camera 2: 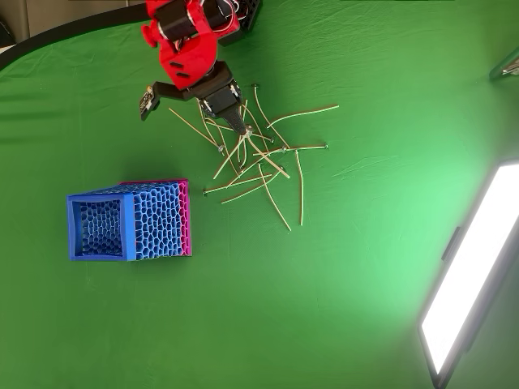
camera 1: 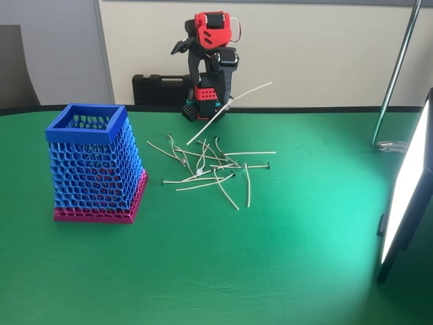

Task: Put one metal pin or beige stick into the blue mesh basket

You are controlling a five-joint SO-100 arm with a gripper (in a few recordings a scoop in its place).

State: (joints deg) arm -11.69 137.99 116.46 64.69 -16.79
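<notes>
Overhead view, end effector (camera 2: 240, 128) pinching thin straight pins (camera 2: 229, 156), honeycomb mesh basket (camera 2: 160, 220)

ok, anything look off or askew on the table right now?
Nothing is damaged. The sticks lie in a crisscrossed tangle, some bent. Two pins are held aloft, tilted, in the gripper. The basket stands upright, apart.

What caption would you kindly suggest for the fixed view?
Red-and-black arm's tool lifts two pale sticks above the scattered pile, blue mesh basket waiting left on the green table.
</notes>
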